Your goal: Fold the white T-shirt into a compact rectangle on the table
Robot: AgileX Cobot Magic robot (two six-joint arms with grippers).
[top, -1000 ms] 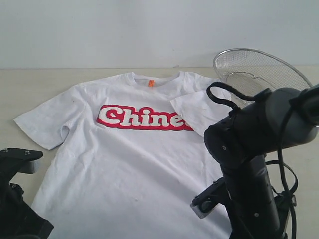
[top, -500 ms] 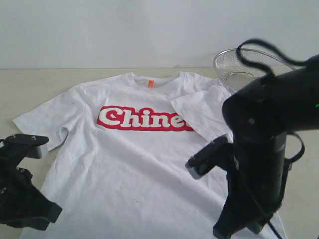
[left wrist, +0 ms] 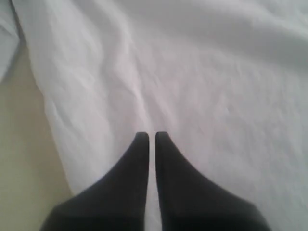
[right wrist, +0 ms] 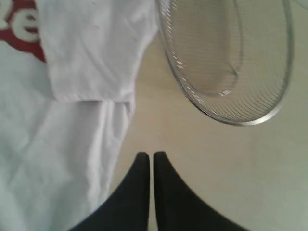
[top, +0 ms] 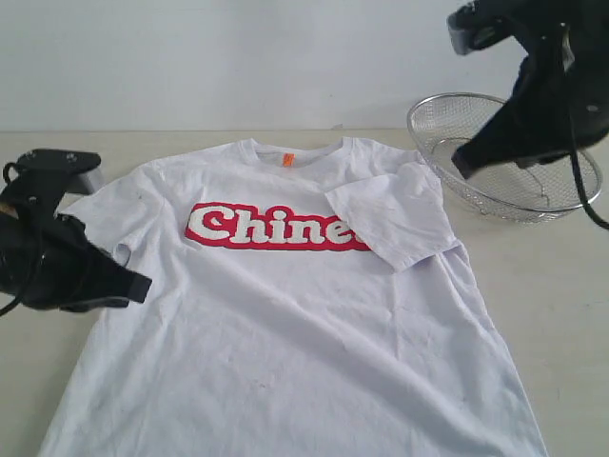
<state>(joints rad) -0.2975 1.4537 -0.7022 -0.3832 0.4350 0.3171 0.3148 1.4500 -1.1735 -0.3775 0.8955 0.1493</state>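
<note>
The white T-shirt (top: pixel 285 314) lies flat, chest up, on the table (top: pixel 561 286), red lettering (top: pixel 271 227) showing. Its right sleeve (top: pixel 395 219) is folded inward over the end of the lettering; the left sleeve is mostly hidden behind my left arm. My left gripper (top: pixel 141 286) is shut and empty, hovering at the shirt's left side. In the left wrist view its fingertips (left wrist: pixel 151 135) hang over plain white cloth (left wrist: pixel 202 72). My right gripper (top: pixel 462 160) is shut and empty, raised at the back right. In the right wrist view it (right wrist: pixel 151 156) hangs over bare table beside the shirt's edge (right wrist: pixel 72 144).
A round silver wire-mesh basket (top: pixel 447 124) stands at the back right, partly behind my right arm; it also shows in the right wrist view as the basket (right wrist: pixel 226 53) next to the folded sleeve (right wrist: pixel 91 48). A light grey wall (top: pixel 238 57) rises behind the table.
My right arm has lifted from the front right and swung back over the basket. My left arm has moved from the front left corner toward the shirt's left sleeve. The shirt has not moved.
</note>
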